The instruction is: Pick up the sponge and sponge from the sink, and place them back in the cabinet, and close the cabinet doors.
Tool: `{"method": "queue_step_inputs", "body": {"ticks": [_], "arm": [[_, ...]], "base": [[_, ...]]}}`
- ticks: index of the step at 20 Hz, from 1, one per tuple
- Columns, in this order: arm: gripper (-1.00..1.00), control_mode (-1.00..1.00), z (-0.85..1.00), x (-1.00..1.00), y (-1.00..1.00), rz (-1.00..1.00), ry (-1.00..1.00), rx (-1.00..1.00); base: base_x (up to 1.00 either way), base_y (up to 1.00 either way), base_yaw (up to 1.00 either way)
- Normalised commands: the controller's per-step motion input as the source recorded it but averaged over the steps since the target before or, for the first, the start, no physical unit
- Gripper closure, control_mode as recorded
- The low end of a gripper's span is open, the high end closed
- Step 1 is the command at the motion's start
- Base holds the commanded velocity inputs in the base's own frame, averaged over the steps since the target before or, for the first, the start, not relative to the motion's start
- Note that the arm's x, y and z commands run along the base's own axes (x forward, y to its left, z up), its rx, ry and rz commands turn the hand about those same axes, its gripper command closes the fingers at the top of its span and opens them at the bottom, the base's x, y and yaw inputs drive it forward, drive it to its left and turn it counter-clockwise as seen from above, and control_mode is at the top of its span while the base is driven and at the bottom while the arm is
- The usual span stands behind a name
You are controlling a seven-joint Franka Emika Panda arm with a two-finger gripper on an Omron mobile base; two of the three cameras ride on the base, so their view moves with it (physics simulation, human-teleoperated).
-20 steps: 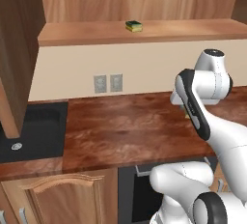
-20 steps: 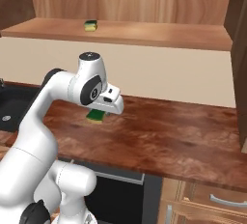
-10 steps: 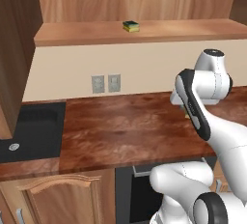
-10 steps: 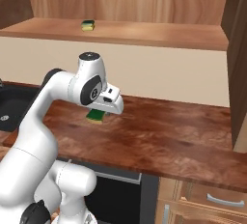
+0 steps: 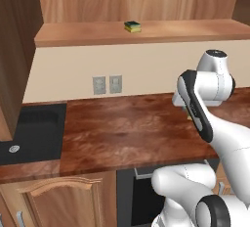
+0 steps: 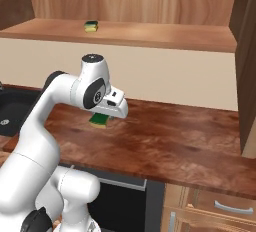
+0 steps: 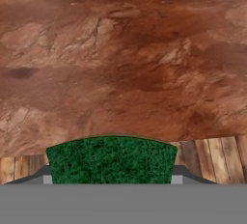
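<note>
Sponges: two in all, flat rectangles, dark green scrub top over yellow. Left base view: one sponge (image 5: 132, 26) is lying on the cabinet (image 5: 141, 33) shelf, light wood grain behind; black sink (image 5: 31, 133) is sitting at left in the glossy red-brown desk (image 5: 127, 128). Right base view: gripper (image 6: 102, 118) is holding the 2nd sponge (image 6: 99, 121) above the desk. Hand view: fingers (image 7: 44, 174) are clamping its side edges, rough green face toward the camera.
</note>
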Motion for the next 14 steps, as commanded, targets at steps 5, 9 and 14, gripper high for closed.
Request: {"method": "queue_step_inputs", "body": {"ticks": [5,9,14], "arm": [[1.00,1.00,0.00,0.00,0.00,0.00,0.00,0.00],[1.00,-1.00,0.02,-0.04,-0.03,-0.04,-0.04,0.02],[1.00,-1.00,0.26,-0.08,0.00,-0.06,-0.24,0.05]], "base": [[0.00,0.00,0.00],[0.00,0.00,0.00],[0.00,0.00,0.00]]}}
